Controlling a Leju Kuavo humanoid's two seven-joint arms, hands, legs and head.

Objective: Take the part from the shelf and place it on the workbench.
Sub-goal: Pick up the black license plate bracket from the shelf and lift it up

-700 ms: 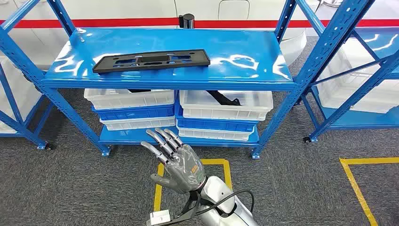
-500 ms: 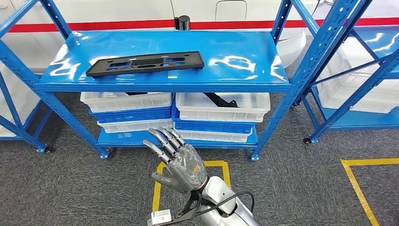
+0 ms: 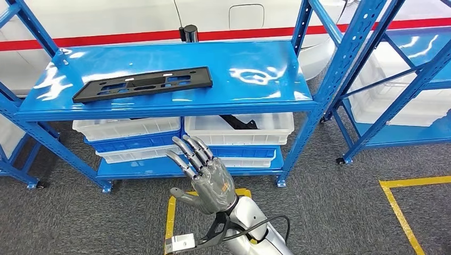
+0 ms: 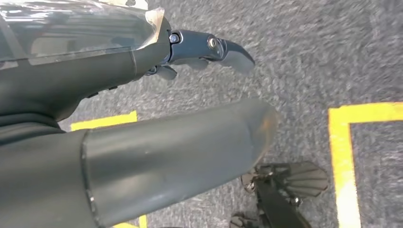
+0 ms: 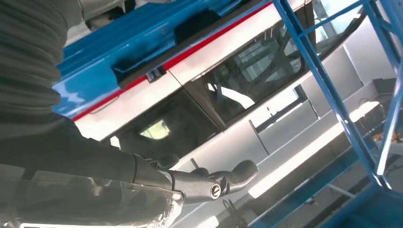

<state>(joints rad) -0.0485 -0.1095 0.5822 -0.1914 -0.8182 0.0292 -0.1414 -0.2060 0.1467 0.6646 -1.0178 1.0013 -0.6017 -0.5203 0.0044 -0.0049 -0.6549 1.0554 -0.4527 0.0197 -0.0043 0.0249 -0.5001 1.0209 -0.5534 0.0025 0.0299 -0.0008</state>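
In the head view the right hand (image 3: 206, 178) is raised in the lower middle of the frame, its fingers spread apart and stretched toward the shelf, with nothing held in them; a black cable loops over its silver forearm (image 3: 252, 228), and a small white tag (image 3: 180, 243) hangs just left of the wrist. In the right wrist view the same hand (image 5: 209, 183) reaches out with fingers extended and nothing in its grasp. In the left wrist view the left hand (image 4: 190, 52) hangs over grey carpet, its thick thumb and dark fingers apart and holding nothing. Above the right hand, the blue shelf (image 3: 255, 79) spans the upper half of the head view. The part (image 3: 142, 84), a long flat black plate with cut-out slots, lies on the shelf's top board in the upper left of the frame, well apart from the hand. Under that board sit stacked white and blue bins (image 3: 239, 130); a dark piece rests in the right white one. Yellow floor tape (image 3: 396, 204) marks the grey carpet at lower right.
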